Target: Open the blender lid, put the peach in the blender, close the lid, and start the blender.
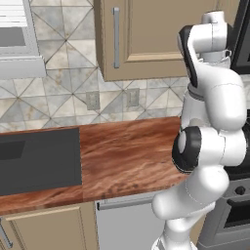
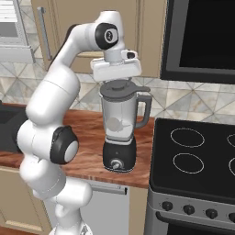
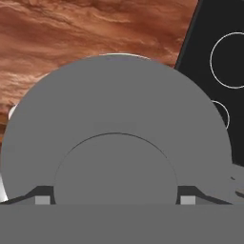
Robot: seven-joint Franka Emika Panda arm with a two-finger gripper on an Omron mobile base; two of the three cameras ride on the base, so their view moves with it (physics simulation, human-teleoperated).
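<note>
Straddling the raised centre knob of the blender lid, the gripper shows its two fingertips at the lower left and lower right of the hand view, one on either side of the knob; whether they actually press on it cannot be told. At centre frame of the right base view the hand sits directly over the blender, whose lid rests on the jar. A pale peach shows through the clear jar. To its right lies the black stovetop, beside the wood counter.
</note>
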